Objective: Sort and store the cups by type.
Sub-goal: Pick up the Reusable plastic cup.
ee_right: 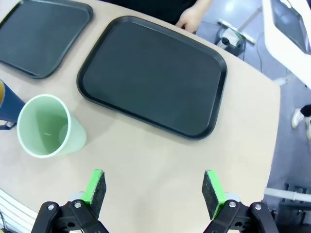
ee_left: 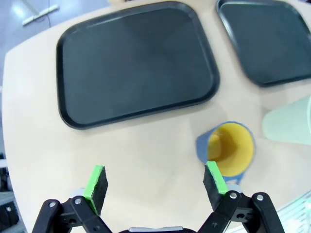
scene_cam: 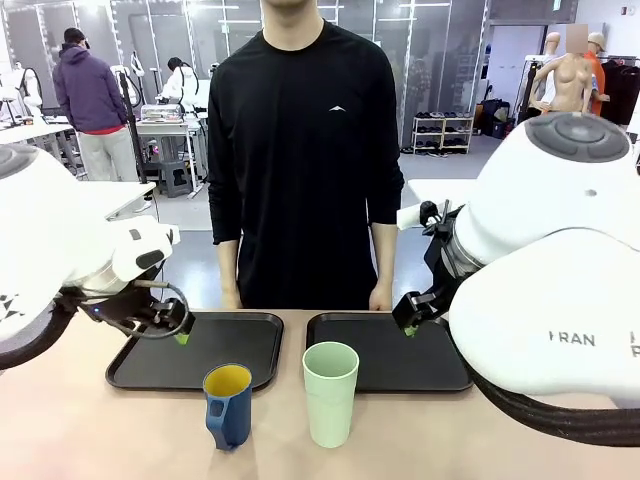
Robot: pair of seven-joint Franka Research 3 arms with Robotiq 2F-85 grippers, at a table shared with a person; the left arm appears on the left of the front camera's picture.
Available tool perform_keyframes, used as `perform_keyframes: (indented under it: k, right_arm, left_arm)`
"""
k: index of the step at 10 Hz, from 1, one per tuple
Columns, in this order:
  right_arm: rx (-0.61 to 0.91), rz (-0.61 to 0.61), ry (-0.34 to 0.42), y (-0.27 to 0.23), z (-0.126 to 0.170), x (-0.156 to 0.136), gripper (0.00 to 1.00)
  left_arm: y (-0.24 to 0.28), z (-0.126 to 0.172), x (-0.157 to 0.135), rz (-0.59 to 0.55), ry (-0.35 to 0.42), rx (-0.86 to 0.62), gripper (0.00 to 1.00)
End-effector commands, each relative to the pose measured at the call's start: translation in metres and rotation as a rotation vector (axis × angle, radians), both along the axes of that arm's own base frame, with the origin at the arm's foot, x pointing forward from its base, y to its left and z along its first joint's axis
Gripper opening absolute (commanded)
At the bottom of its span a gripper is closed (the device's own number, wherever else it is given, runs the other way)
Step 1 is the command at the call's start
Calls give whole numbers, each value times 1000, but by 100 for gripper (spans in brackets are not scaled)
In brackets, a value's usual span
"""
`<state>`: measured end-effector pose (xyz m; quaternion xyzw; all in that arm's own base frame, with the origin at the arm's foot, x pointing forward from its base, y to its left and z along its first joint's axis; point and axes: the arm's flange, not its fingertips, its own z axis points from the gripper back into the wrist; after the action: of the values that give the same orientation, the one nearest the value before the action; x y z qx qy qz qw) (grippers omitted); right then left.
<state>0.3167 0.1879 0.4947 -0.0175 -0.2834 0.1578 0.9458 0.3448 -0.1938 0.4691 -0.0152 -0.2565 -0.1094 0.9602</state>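
Note:
Two cups stand near the table's front edge. The dark blue mug (scene_cam: 229, 405) with a yellow inside and a handle stands in front of the left black tray (scene_cam: 130, 365); it also appears as the mug (ee_left: 228, 148) just past my left fingertip. The tall mint-green tumbler (scene_cam: 330, 393) stands to its right, in front of the right black tray (scene_cam: 440, 375), and shows as the tumbler (ee_right: 46, 127) in the right wrist view. My left gripper (scene_cam: 183, 330) hangs open above the left tray's near-left part. Over the right tray's right part my right gripper (scene_cam: 410, 318) is open too. Both hold nothing.
A person in a black top stands at the far side, hands hanging by the table edge (scene_cam: 380, 298). Bare tabletop (ee_left: 146, 150) lies between the trays and the cups. The left tray (ee_left: 136, 58) and right tray (ee_right: 150, 75) have nothing in them.

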Motion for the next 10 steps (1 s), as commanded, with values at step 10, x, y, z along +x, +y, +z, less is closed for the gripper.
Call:
perform_keyframes:
  k: [10]
  right_arm:
    - [10, -13, -27, 4, 11, -9, 100]
  left_arm:
    - [-15, 9, 7, 12, -32, -10, 100]
